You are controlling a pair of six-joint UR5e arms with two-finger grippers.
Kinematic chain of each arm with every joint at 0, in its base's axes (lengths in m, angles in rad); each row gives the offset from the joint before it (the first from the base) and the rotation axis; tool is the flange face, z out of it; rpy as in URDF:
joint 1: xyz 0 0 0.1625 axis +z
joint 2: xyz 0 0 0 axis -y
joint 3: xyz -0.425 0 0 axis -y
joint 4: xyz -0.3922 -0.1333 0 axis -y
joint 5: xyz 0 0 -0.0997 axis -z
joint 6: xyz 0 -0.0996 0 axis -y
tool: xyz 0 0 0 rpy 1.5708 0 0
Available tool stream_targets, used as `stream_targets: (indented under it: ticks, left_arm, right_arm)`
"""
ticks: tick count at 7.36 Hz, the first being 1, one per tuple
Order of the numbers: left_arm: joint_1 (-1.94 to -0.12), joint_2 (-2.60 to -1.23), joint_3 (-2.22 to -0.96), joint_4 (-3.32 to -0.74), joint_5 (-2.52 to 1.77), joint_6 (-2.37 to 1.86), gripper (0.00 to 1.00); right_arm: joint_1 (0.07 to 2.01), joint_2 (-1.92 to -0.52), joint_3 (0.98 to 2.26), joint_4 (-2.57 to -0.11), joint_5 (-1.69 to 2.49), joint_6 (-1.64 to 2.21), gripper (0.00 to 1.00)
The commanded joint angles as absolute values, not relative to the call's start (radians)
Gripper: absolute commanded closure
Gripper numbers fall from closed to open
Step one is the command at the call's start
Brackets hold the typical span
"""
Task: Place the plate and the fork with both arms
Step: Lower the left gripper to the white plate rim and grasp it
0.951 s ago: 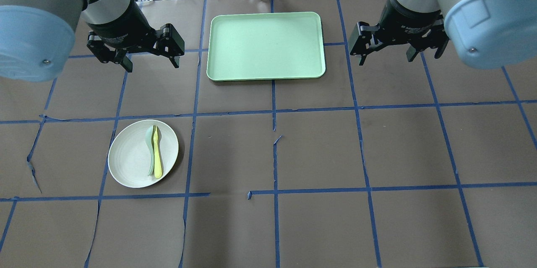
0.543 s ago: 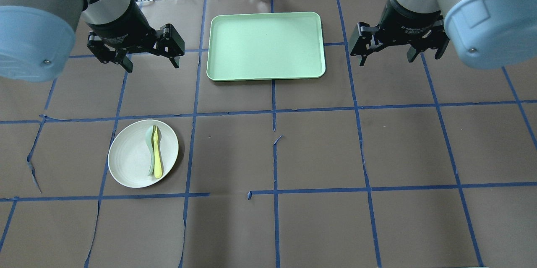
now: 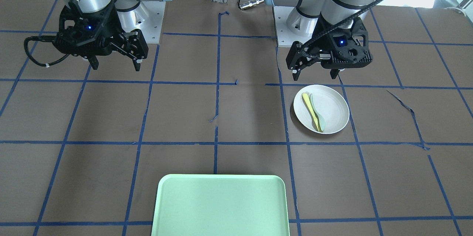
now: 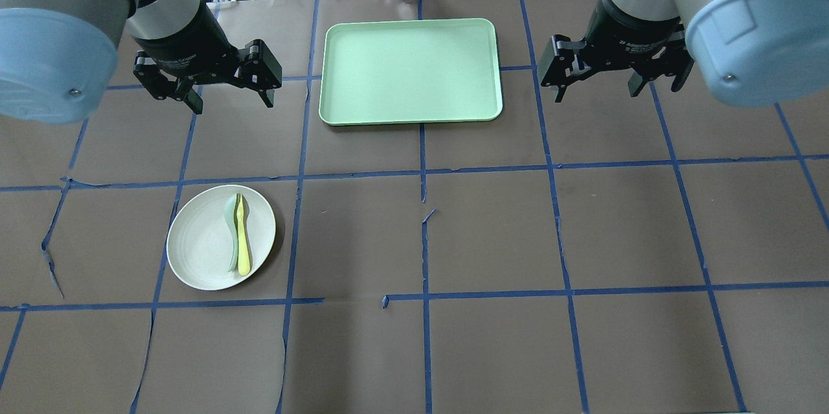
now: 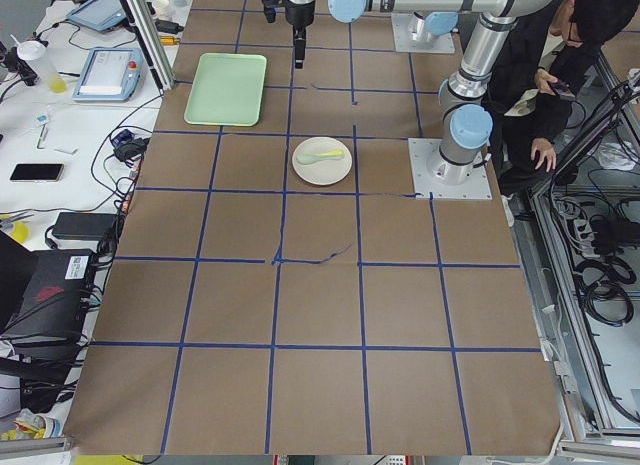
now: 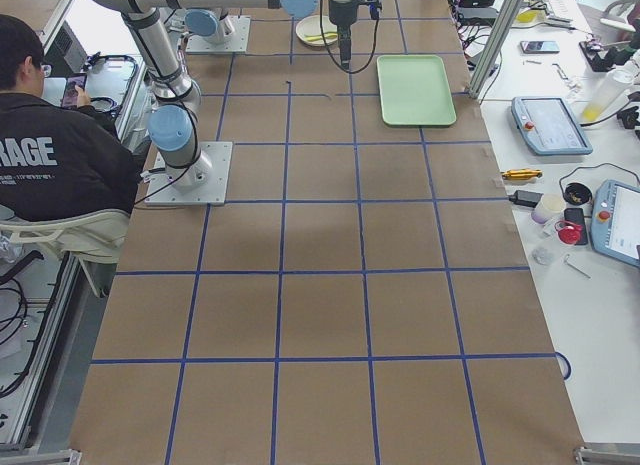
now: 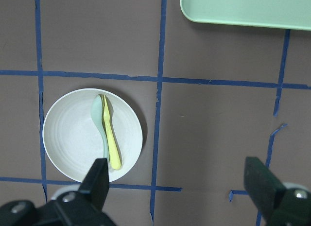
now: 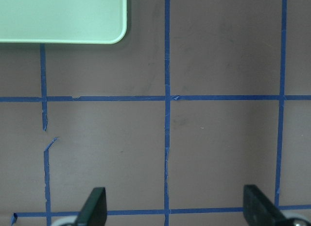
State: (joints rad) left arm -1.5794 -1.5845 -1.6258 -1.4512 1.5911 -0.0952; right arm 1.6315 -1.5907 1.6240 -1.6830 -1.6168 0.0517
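The off-white plate (image 4: 201, 252) lies on the table's left half, near side. The yellow fork (image 4: 243, 245) lies on it beside a pale mint-green spoon (image 4: 231, 229). My left gripper (image 4: 232, 102) hangs open and empty above the table, beyond the plate. In the left wrist view the plate (image 7: 68, 138) and fork (image 7: 112, 143) show above the left finger of its open gripper (image 7: 179, 187). My right gripper (image 4: 596, 93) is open and empty, right of the tray. In the front-facing view the left gripper (image 3: 314, 77) hovers just behind the plate (image 3: 332, 112), and the right gripper (image 3: 115, 67) is far off.
A rectangular mint-green tray (image 4: 411, 70) lies at the table's far middle, between the two grippers; its corner shows in the right wrist view (image 8: 58, 17). Brown paper with blue tape lines covers the table. Cables and devices lie beyond the far edge.
My left gripper has shifted very slightly to the left. The right gripper, plate, fork and spoon have not moved.
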Motion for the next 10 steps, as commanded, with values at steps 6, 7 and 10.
stream_targets:
  ticks: [6,7,10]
  left_arm:
    - [-1.103,-1.703,-2.188,-0.89,1.591,0.287,0.17]
    - [-1.088,-1.724,-2.209,-0.847,1.591,0.288,0.19]
    - [-1.085,-1.761,-2.235,-0.778,1.592,0.285,0.47]
  right_arm:
    - [1.638,-1.589,1.629,-1.684,-1.615,0.057,0.0]
    - [1.638,-1.588,1.629,-1.684,-1.615,0.057,0.0]
    - [1.638,-1.588,1.629,-1.684,-1.615,0.058,0.0]
